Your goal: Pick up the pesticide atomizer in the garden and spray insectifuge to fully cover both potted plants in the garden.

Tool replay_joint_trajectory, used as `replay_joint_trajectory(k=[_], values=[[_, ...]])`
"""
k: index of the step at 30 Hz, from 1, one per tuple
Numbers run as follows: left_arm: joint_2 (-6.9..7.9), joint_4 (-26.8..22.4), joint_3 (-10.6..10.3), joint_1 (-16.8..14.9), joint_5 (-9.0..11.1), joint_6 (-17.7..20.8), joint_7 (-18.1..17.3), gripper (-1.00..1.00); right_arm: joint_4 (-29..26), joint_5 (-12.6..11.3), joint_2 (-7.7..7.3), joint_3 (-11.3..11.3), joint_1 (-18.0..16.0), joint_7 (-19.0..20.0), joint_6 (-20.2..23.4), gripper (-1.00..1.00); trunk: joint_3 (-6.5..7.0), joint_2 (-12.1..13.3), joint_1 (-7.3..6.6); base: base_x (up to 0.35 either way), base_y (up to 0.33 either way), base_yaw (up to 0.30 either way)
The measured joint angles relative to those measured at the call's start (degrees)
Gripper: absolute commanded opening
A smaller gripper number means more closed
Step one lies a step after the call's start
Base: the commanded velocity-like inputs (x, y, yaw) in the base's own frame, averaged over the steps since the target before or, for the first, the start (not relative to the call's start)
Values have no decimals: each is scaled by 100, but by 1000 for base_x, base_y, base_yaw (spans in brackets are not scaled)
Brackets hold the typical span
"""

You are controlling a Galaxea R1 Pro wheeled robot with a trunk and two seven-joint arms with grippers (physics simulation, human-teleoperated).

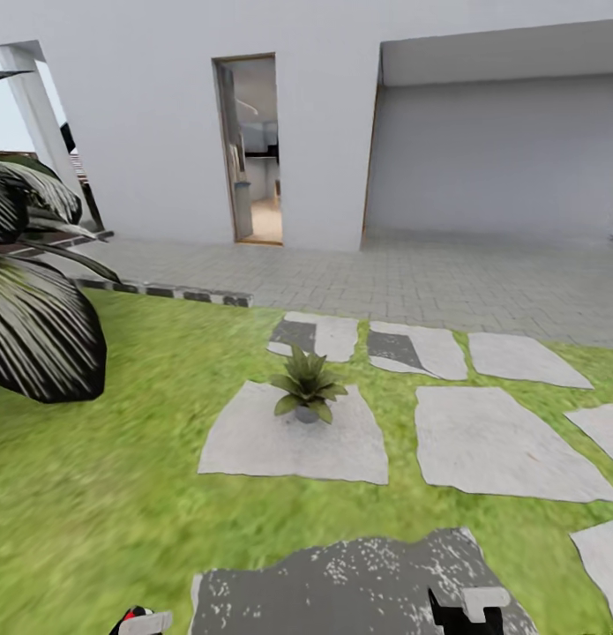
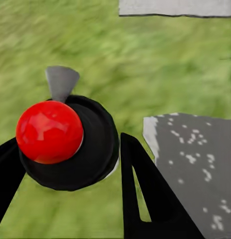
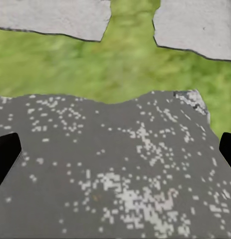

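Note:
One potted plant [image 1: 306, 393], a small rosette of pointed olive-green leaves, stands on a pale grey stepping stone [image 1: 253, 445] in the lawn ahead of me. The pesticide atomizer [image 2: 50, 132] has a red ball top, a round black body and a grey nozzle. My left gripper [image 2: 70, 167] is shut on it, one black finger on each side. In the head view the atomizer's red top [image 1: 132, 615] peeks in at the lower left edge. My right gripper [image 3: 115, 149] is open with nothing in it, hovering over a dark mottled stone [image 3: 120, 174].
A large dark striped long-leaved plant [image 1: 33, 309] crowds the left side. More stepping stones [image 1: 500, 445] lie to the right. Beyond the lawn are grey paving [image 1: 447, 273], a white wall and an open doorway [image 1: 253, 150].

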Motion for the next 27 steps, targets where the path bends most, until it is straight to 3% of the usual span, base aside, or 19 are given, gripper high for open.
replay_joint_trajectory(k=[12, 27], values=[[5, 1, 1, 0, 1, -1, 0, -100, 0, 3, 0, 3, -1, 0, -1, 100, 0, 1, 2, 201, 283, -262], [8, 0, -5, 0, -1, -7, -2, -100, 0, -2, 0, 0, -4, 0, 1, 100, 0, 0, 2, 18, 303, -262]])
